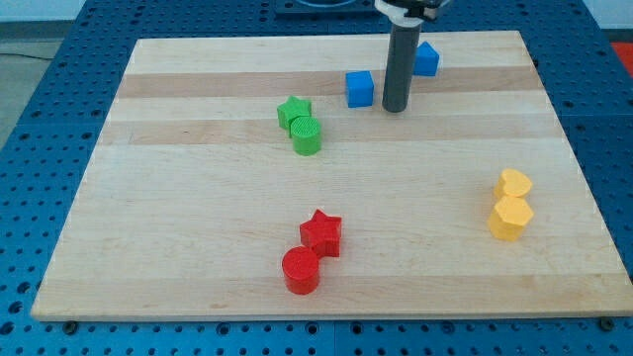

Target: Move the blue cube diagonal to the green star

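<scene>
Looked down on a pale wooden tabletop laid over a blue perforated base. Saw no hand on the arm, just a straight dark rod coming down from the view's top, so nothing gripped or carried. Found my tip resting on the wood just to the view's right of the blue cube, very close to it; could not tell whether touching or a hair apart.

Spotted the blue cube near the view's top, a little right of centre, above and to the right of the green star and near it. Noted a green cylinder pressed against the star's lower right side. Made out a second blue block behind the rod, toward the view's top right, partly hidden, with its shape not clear.

Picked out a red star and a red cylinder touching each other near the view's bottom centre, cylinder lower and slightly left. Saw, well apart at the view's right, a yellow heart sitting against a yellow hexagon just below it.
</scene>
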